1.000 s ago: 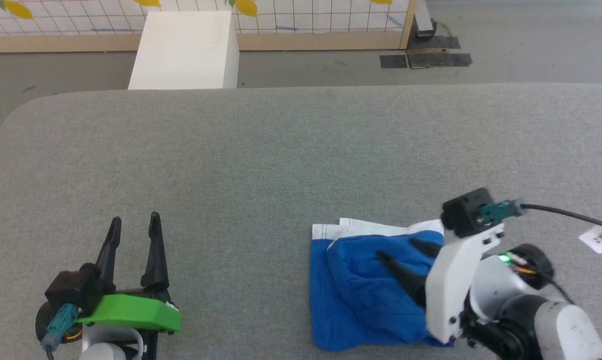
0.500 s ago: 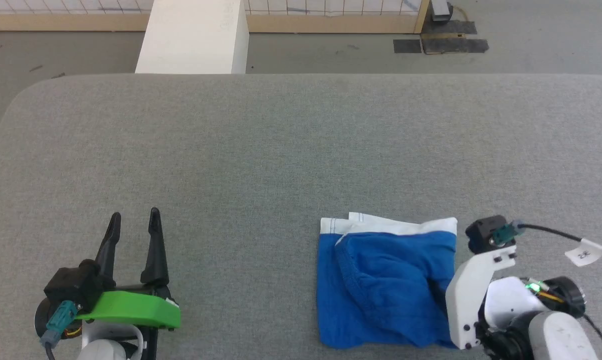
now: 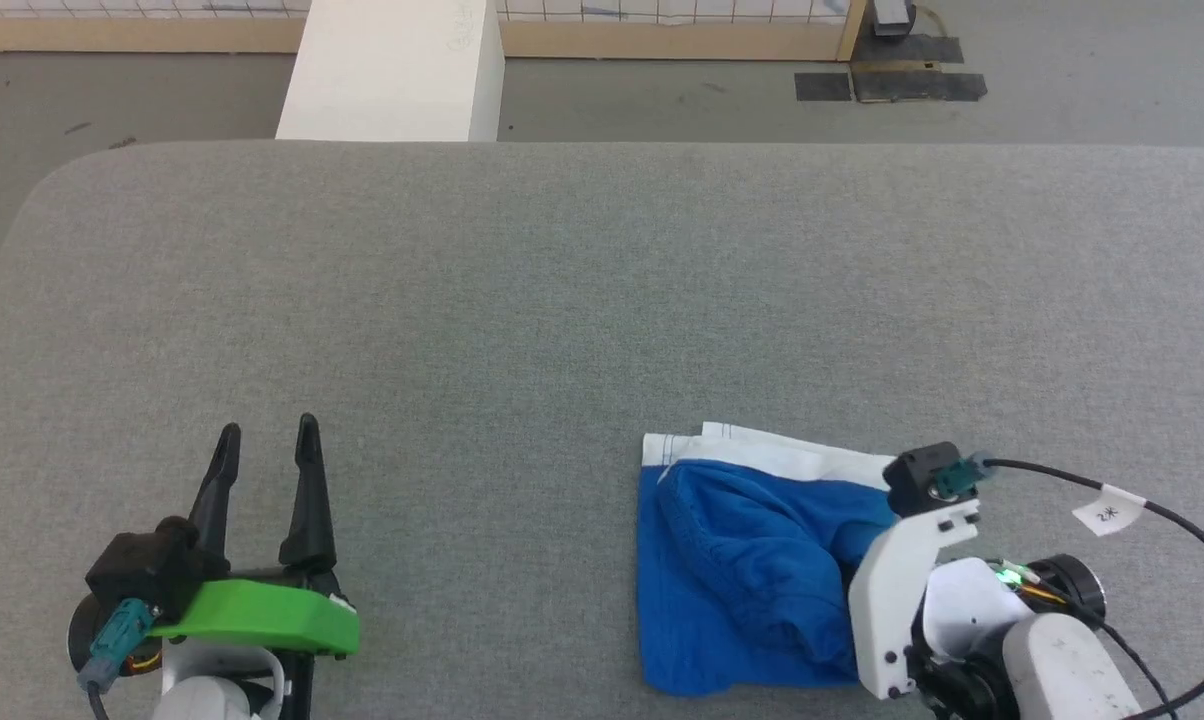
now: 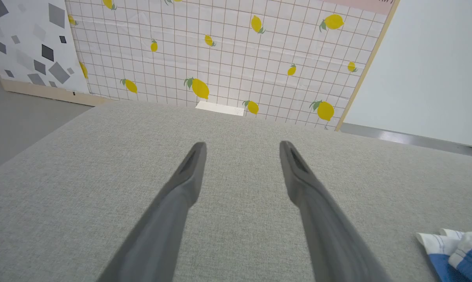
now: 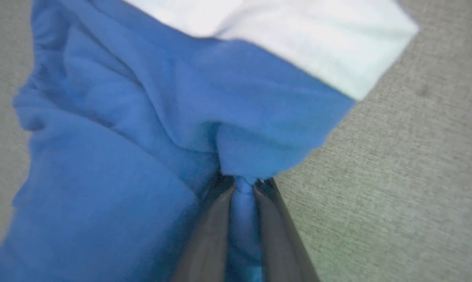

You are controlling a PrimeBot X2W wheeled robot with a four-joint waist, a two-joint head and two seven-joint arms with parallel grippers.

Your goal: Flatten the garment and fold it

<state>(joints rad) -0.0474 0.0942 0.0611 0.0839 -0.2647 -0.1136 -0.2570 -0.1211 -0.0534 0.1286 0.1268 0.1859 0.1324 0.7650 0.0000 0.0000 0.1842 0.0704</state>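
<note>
1. Grey woven cloth covers the worktop (image 3: 522,300) in the head view, and beyond its far edge we see a white box (image 3: 392,70) standing on the grey floor (image 3: 662,100). Our left tool (image 3: 269,428) sits at the lower left. Its two dark fingers point up the view and are spread wide, with nothing between them. The garment (image 3: 742,580), a pair of bright blue shorts, lies at the lower right of the worktop, well apart from the left tool, with its white waistband (image 3: 762,455) along the far side. The white wrist bracket (image 3: 892,600) of our right arm covers the garment's right edge and hides the fingers beneath it. A black cable (image 3: 1037,471) with a small white tag (image 3: 1107,515) loops off that wrist.

2. From the left wrist, we look along the two widely parted fingers over bare grey worktop, and they touch nothing. A gridded wall panel (image 4: 228,58) printed with yellow lemons stands behind. One white-and-blue corner of the garment shows at the lower right.

3. From the right wrist the picture is soft. Even so, the right tool (image 5: 244,182) appears narrowed onto a fold of blue cloth, which is pinched between its fingers at the garment's edge. The waistband lies across the top and grey worktop shows to the right.
</note>
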